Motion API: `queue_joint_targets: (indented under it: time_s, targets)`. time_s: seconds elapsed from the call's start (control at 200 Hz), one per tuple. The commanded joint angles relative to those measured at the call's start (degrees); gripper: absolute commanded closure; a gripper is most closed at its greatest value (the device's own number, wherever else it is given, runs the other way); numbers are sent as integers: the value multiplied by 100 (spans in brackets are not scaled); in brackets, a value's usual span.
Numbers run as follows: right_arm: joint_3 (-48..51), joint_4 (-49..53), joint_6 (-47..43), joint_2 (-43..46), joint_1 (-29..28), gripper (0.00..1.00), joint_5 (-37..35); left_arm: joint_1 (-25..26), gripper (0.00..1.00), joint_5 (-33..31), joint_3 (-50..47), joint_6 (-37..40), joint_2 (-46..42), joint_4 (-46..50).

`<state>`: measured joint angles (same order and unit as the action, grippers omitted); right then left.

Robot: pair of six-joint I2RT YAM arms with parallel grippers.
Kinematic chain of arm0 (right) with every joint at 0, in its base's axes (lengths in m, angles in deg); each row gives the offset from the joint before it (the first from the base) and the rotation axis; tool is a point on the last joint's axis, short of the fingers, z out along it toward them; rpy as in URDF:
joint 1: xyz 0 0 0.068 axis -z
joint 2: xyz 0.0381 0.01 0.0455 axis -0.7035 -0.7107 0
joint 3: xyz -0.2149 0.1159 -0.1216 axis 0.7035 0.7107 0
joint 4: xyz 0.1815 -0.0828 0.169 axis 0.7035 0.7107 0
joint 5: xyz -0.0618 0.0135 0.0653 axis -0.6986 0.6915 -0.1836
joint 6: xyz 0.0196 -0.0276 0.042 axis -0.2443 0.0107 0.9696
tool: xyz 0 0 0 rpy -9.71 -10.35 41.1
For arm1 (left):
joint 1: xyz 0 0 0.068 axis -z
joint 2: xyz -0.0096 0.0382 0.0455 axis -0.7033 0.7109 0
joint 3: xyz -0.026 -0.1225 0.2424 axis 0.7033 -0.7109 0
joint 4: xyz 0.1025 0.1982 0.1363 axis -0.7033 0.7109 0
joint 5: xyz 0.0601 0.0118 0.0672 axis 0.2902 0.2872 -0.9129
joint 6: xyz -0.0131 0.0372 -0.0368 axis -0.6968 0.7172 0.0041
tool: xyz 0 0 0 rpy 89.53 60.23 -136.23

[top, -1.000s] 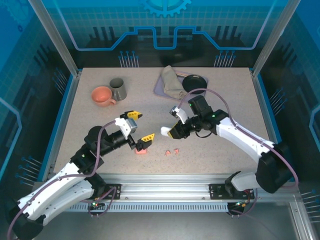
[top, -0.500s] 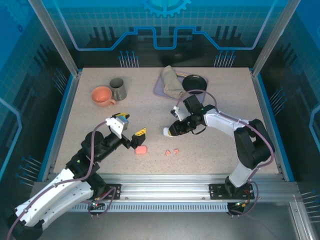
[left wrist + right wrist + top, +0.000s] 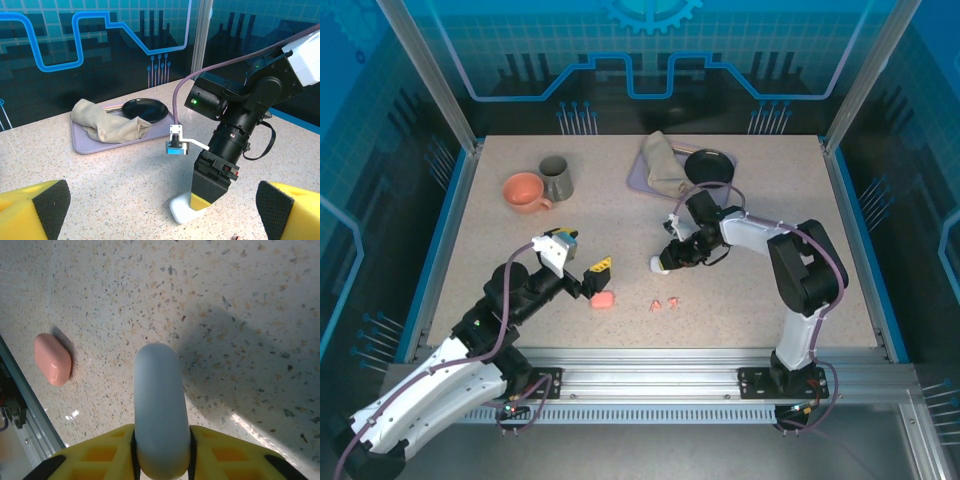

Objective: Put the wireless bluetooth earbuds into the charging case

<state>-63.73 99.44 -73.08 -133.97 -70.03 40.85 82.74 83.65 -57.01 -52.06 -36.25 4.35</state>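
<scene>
Though right jaws tight on the white case and left jaws wide apart, pink earbuds outside both.

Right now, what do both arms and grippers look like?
The left arm and right arm have white shells and black joints, each with a purple cable looped alongside. The left gripper and right gripper have yellow-and-black fingers. A green light glows on the right arm.
</scene>
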Motion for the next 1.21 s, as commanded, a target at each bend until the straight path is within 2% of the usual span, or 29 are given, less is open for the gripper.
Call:
queue_joint_targets:
  time_s: [0.0,0.35,0.495,0.625,0.855,1.03,1.201]
  targets:
    - [-148,46,-1,-105,115,67,-3,21,1,-63,-38,-6,-1,54]
    - [-2,-2,-4,-91,179,57,-275,27,1,-122,-30,-17,65,18]
    - [67,-21,-32,69,190,48,-591,18,1,-236,-12,-112,156,23]
    - [269,-185,-133,438,194,41,-890,19,1,-299,38,-243,279,47]
    - [697,-459,-380,1583,212,38,-1261,-31,1,-1107,580,-1220,894,784]
    - [1377,-993,-629,2772,188,37,-1381,-602,1,-1073,985,-2316,1624,1440]
    - [2268,-1590,-907,3994,163,32,-1421,-1443,1,-420,984,-3272,2125,1601]
